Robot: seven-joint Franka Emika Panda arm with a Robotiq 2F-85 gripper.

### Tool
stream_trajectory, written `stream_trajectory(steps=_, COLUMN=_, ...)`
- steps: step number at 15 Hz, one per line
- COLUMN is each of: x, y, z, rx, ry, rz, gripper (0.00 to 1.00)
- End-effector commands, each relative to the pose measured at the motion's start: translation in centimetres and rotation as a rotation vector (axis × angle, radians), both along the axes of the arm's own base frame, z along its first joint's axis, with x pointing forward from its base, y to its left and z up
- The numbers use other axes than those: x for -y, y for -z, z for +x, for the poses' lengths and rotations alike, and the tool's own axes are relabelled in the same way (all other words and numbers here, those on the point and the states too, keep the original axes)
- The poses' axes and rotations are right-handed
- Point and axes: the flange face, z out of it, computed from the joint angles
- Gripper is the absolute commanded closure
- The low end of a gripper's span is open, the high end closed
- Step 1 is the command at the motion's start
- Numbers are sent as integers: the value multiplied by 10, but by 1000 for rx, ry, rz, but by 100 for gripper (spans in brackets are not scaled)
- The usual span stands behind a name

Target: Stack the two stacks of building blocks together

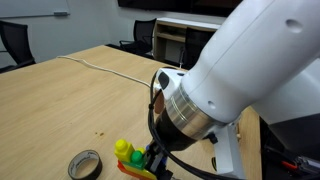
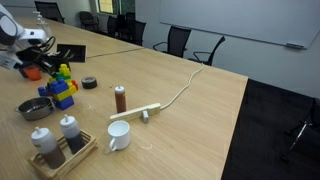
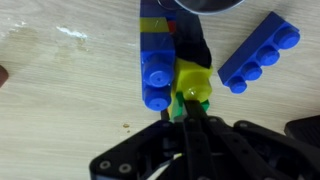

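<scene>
The gripper, fingers shut tight, pushes on the yellow brick and could topple the blue stack beside it.

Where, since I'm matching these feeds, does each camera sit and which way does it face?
Exterior view: close beside the arm, looking across the table toward chairs; the white arm fills the right, above the blocks and a tape roll.
Exterior view: farther off, looking along the table past a mug and a bottle; the arm shows small, top left.
Wrist view: straight down on the blocks; the shut end effector shows at the bottom.
Shared: both exterior views show blocks and tape roll.
</scene>
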Motion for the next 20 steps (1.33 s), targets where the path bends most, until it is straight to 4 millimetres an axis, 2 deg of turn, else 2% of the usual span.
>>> stream_trajectory(steps=1, x=4, y=14, z=-14, rx=-37, ry=2, rz=-3, gripper=100)
stream_trajectory(steps=5, x=8, y=20, z=-24, rx=-50, ry=11, rz=-2, gripper=100)
stream_trajectory(steps=13, x=31, y=24, z=-21, rx=-48, ry=60, rz=32, gripper=100)
stream_trajectory(steps=20, x=35, y=24, z=-23, rx=-37, ry=61, rz=77, gripper=100)
